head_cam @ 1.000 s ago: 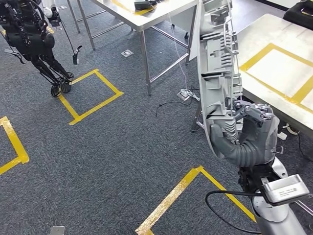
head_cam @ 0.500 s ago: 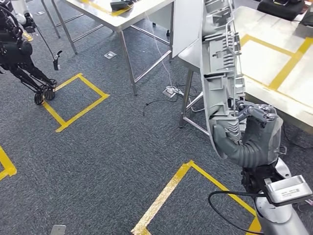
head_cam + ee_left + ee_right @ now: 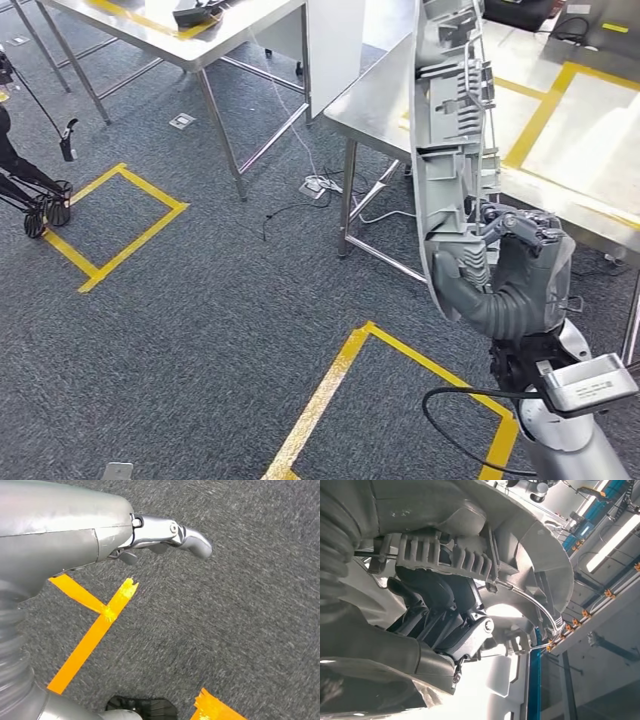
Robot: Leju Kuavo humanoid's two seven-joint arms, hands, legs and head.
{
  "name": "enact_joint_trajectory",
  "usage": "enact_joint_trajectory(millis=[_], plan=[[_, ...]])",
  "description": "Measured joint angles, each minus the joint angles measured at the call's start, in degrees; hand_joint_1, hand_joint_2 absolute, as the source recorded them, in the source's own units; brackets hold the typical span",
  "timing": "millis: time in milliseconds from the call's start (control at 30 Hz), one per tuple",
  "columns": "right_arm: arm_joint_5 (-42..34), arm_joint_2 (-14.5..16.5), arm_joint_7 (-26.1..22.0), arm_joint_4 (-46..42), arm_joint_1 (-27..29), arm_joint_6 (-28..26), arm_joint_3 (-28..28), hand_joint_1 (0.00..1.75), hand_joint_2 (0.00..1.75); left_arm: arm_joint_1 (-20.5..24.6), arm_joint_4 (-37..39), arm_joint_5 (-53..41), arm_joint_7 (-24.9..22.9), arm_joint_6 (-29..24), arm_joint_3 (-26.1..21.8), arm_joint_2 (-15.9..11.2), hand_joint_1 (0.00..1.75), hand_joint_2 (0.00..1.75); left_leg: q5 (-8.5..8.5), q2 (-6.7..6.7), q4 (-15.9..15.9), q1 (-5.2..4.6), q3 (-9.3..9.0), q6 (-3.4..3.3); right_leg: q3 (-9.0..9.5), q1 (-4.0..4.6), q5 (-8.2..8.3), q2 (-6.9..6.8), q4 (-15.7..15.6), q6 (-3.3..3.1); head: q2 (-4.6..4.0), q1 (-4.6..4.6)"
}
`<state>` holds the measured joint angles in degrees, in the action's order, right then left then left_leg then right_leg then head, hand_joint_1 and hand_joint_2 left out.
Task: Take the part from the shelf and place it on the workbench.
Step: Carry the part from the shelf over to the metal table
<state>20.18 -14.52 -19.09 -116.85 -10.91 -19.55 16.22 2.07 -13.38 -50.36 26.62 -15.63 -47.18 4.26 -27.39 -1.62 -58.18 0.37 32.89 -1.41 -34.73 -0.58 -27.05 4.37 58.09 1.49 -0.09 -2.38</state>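
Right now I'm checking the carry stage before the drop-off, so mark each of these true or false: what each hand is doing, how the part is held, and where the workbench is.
1. The right hand holds the grey part. True.
2. The part is held flat, like a tray. False: it stands upright, its ribbed side facing the camera.
3. The part already lies on the workbench. False: it is in the hand, above the carpet.
4. The left hand holds nothing. True.
5. Yellow tape marks the carpet. True.
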Motion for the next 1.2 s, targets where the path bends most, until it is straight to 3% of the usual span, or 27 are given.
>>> enact_joint_trajectory(millis=[67, 133, 200, 233, 333, 400, 467, 533, 567, 633, 700, 733, 767, 833, 867, 900, 967, 1033, 1067, 1133, 1200], plan=[[0.0, 0.0, -0.1, 0.0, -0.2, 0.0, 0.0, 1.75, 1.75, 0.1, 0.0, -0.1, 0.0, 0.0, 0.0, 0.1, 0.00, 1.75, 0.40, 0.91, 0.7, 0.29, -0.19, -0.51, -1.74, 0.10, -2.27, -1.63, 3.3, 0.51, 0.00, -0.29], [0.0, 0.0, -0.1, 0.1, -0.4, 0.0, 0.0, 1.75, 1.75, 0.0, 0.0, -0.1, 0.0, 0.0, 0.0, 0.0, 0.00, 1.75, 0.44, 1.78, 0.8, 0.23, -0.19, -0.73, -5.18, -0.01, -5.84, -3.37, 10.8, 0.99, 0.00, -0.54], [-0.1, 0.0, -0.1, 0.2, -0.3, 0.1, 0.1, 1.75, 1.75, 0.0, 0.0, -0.1, 0.0, 0.0, 0.0, 0.0, 0.00, 1.75, 0.40, 2.69, 0.7, 0.20, -0.20, -0.76, -7.36, -0.18, -6.95, -3.85, 15.6, 1.44, 0.00, -0.55], [-0.1, 0.0, -0.1, 0.2, -0.3, 0.1, 0.1, 1.75, 1.75, 0.0, 0.0, -0.2, 0.0, 0.0, 0.0, 0.0, 0.00, 1.75, 0.37, 3.10, 0.7, 0.21, -0.23, -0.71, -6.93, -0.26, -5.94, -4.02, 14.8, 1.59, 0.00, -0.56], [-0.1, 0.0, -0.1, 0.3, -0.6, 0.1, 0.1, 1.75, 1.75, 0.1, 0.0, -0.2, 0.0, 0.0, 0.0, 0.0, 0.00, 1.75, -0.01, 4.10, 0.4, 0.10, -0.34, -0.13, -1.12, -0.24, -1.04, -6.09, 3.6, 1.57, 0.00, -0.57], [-0.1, 0.0, -0.1, 0.3, -0.8, 0.1, 0.1, 1.75, 1.75, 0.1, 0.0, -0.2, 0.0, 0.0, 0.0, -0.1, 0.00, 1.75, -0.21, 4.70, 0.1, -0.21, -0.30, 0.45, 1.03, 0.05, -0.36, -7.10, -0.3, 0.97, 0.00, -0.51], [-0.1, 0.0, -0.1, 0.3, -0.8, 0.1, 0.1, 1.75, 1.75, 0.2, 0.0, -0.2, 0.0, 0.0, 0.0, -0.1, 0.00, 1.75, -0.28, 5.39, 0.1, -0.32, -0.35, 0.92, 1.04, 0.15, -0.35, -6.42, -0.3, 0.13, 0.00, -0.45], [-0.1, 0.0, -0.1, 0.3, -0.8, 0.1, 0.1, 1.75, 1.75, 0.3, 0.0, -0.2, 0.0, 0.0, 0.0, -0.1, 0.00, 1.75, -1.45, 4.66, -1.2, -0.11, 0.04, 1.48, 1.01, 0.00, -0.11, -5.64, -0.5, -0.67, 0.00, -0.34], [-0.1, 0.0, -0.1, 0.3, -0.9, 0.1, 0.1, 1.75, 1.75, 0.3, 0.0, -0.2, 0.0, 0.0, 0.0, -0.1, 0.00, 1.75, -2.84, 3.85, -3.4, 0.00, 0.90, 1.75, 1.06, -0.11, 0.00, -5.27, -0.6, -1.03, 0.00, -0.24], [-0.1, 0.0, -0.1, 0.3, -0.9, 0.2, 0.1, 1.75, 1.75, 0.2, 0.0, -0.2, 0.0, 0.0, 0.0, -0.1, 0.00, 1.75, -6.48, 2.50, -10.6, 0.14, 4.12, 2.04, 1.06, -0.09, 0.05, -4.45, -0.6, -1.46, 0.00, -0.10], [-0.1, 0.0, -0.1, 0.3, -0.9, 0.2, 0.1, 1.75, 1.75, 0.1, 0.0, -0.2, 0.0, 0.0, 0.0, -0.1, 0.00, 1.75, -8.02, 2.24, -16.2, 0.14, 6.83, 2.07, 1.09, 0.00, 0.05, -3.41, -0.6, -1.54, 0.00, -0.10], [-0.1, 0.0, -0.1, 0.3, -0.9, 0.2, 0.1, 1.75, 1.75, 0.1, 0.0, -0.2, 0.0, 0.0, 0.0, -0.1, 0.00, 1.75, -7.15, 2.18, -16.1, 0.14, 6.90, 1.95, 1.12, 0.03, 0.06, -2.85, -0.5, -1.55, 0.00, -0.10], [-0.1, 0.0, -0.1, 0.3, -0.9, 0.2, 0.1, 1.75, 1.75, 0.1, 0.0, -0.2, 0.0, 0.0, 0.0, -0.1, 0.00, 1.75, -5.28, 2.01, -13.7, 0.14, 5.92, 1.74, 1.16, 0.05, 0.06, -2.30, -0.5, -1.54, 0.00, -0.10], [-0.1, 0.0, -0.1, 0.3, -0.9, 0.2, 0.1, 1.75, 1.75, 0.1, 0.0, -0.2, 0.0, 0.0, 0.0, -0.2, 0.00, 1.75, -1.20, 0.46, -6.1, 0.16, 2.57, 1.07, 1.18, 0.13, 0.05, -1.29, -0.4, -1.42, 0.00, -0.12], [-0.1, 0.0, -0.1, 0.3, -0.9, 0.2, 0.1, 1.75, 1.75, 0.2, 0.0, -0.2, 0.0, 0.0, 0.0, -0.2, 0.00, 1.75, -0.15, -0.38, -3.0, 0.17, 1.23, 0.83, 1.04, 0.14, 0.09, -0.81, -0.3, -1.25, 0.00, -0.13], [-0.1, 0.0, -0.1, 0.4, -0.9, 0.2, 0.1, 1.75, 1.75, 0.2, 0.0, -0.2, 0.0, 0.0, 0.0, -0.3, 0.00, 1.75, 0.22, -1.04, -1.2, 0.13, 0.50, 0.67, 0.82, 0.09, 0.18, -0.38, -0.3, -0.98, 0.00, -0.16], [-0.1, 0.0, -0.1, 0.4, -0.8, 0.2, 0.1, 1.75, 1.75, 0.2, 0.0, -0.2, 0.0, 0.0, 0.0, -0.3, 0.00, 1.75, 0.04, -0.88, -0.3, 0.04, 0.24, 0.55, 0.42, -0.11, 0.46, 0.37, -0.4, -0.26, 0.00, -0.16], [-0.2, 0.0, -0.1, 0.4, -0.8, 0.2, 0.1, 1.75, 1.75, 0.4, 0.0, -0.2, 0.0, 0.1, 0.0, -0.2, 0.00, 1.75, 0.39, -0.01, 0.2, 0.20, 0.10, 0.10, -0.29, -0.13, -0.21, -0.58, 0.4, 0.34, 0.00, -0.29], [-0.2, 0.0, -0.1, 0.4, -0.9, 0.2, 0.1, 1.75, 1.75, 0.4, 0.0, -0.2, 0.0, 0.2, 0.0, -0.1, 0.00, 1.75, 0.57, 0.45, 0.5, 0.34, 0.03, -0.17, -1.21, -0.08, -1.35, -1.58, 2.1, 0.58, 0.00, -0.47], [-0.3, 0.0, -0.2, 0.4, -1.0, 0.2, 0.1, 1.75, 1.75, 0.4, 0.0, -0.2, 0.0, 0.2, 0.0, -0.1, 0.00, 1.75, 0.67, 1.36, 0.6, 0.39, 0.02, -0.45, -4.45, -0.11, -4.84, -3.45, 8.9, 0.97, 0.00, -0.74], [-0.4, 0.0, -0.1, 0.5, -0.9, 0.2, 0.1, 1.75, 1.75, 0.3, 0.0, -0.2, 0.0, 0.2, 0.0, -0.1, 0.00, 1.75, 0.65, 2.31, 0.6, 0.37, 0.03, -0.48, -7.33, -0.24, -6.81, -3.84, 15.2, 1.37, 0.00, -0.75]])
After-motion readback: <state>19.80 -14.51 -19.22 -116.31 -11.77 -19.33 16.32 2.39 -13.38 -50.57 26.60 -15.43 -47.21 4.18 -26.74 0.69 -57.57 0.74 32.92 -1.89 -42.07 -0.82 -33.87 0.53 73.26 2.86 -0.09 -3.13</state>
